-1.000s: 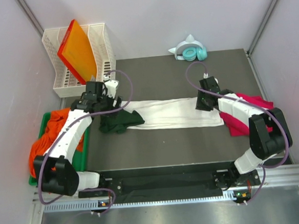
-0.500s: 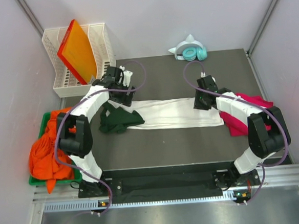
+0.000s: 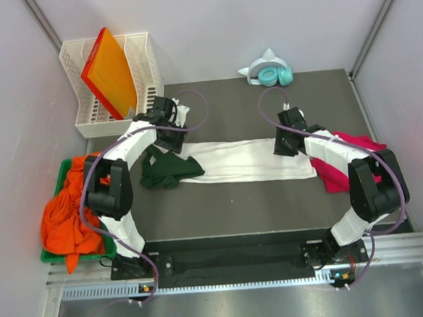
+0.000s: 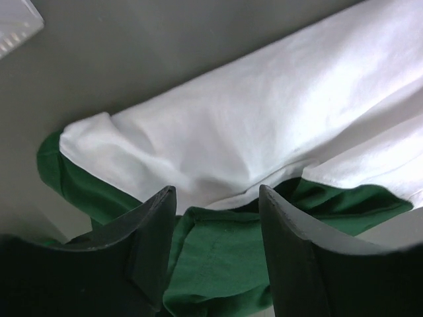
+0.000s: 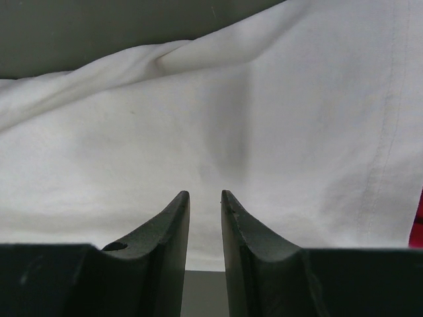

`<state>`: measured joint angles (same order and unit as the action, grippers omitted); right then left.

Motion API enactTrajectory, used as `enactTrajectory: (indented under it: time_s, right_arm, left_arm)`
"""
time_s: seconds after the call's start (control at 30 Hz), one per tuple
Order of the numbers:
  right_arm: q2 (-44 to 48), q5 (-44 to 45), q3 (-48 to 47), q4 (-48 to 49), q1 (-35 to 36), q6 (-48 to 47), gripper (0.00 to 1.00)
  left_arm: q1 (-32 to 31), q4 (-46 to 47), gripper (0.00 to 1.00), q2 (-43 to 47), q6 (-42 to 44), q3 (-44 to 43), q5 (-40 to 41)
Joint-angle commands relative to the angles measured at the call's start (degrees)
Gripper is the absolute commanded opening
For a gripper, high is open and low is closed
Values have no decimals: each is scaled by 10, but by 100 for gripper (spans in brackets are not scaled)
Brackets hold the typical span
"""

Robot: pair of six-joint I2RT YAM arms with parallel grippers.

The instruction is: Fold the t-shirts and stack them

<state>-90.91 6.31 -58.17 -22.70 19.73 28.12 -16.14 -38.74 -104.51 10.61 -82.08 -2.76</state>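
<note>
Dark grey table point(image 3: 272, 198) between pale walls, from above: white t-shirt point(image 3: 248, 159) spread flat across the middle, left end overlapping a crumpled green t-shirt point(image 3: 163, 173), right end beside a red shirt point(image 3: 339, 165); left gripper point(image 3: 172, 136) at the left end, right gripper point(image 3: 282, 148) at the right end. Left wrist: fingers point(image 4: 142, 251) well apart, holding nothing, over green cloth tucked under the white edge. Right wrist: fingers point(image 5: 162, 244) only a narrow slit apart above white cloth, nothing visibly pinched.
</note>
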Motion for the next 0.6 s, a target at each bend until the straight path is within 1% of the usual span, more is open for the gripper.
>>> enactTrajectory:
  time_s: [0.0,0.03,0.07,0.13,0.17,0.23,0.27,0.43,0.57]
  right_arm:
    - [-6,5,-7,20,6,-4,27]
    - [-8,5,-7,19,6,-5,26]
    - [-7,5,-7,20,7,-4,26]
    - [-9,5,-8,22,6,-5,27]
    - [-10,4,-8,21,6,-4,26]
    - [-11,4,-7,23,6,-4,26]
    - [-12,2,-7,24,6,-4,26]
    - [-14,-1,-2,28,6,-3,26]
    - [-15,-2,-1,31,6,-3,26]
  left_arm:
    - [4,-22,56,30,12,17,4]
    - [4,-27,52,33,19,24,2]
    - [4,-30,47,35,23,26,1]
    - [5,-44,29,33,26,28,4]
    - [5,-54,16,34,28,29,2]
    - [7,-57,3,48,26,35,0]
    - [7,-56,0,55,24,39,0]
    - [7,-59,0,125,16,64,-5]
    - [7,-91,0,171,18,71,-12]
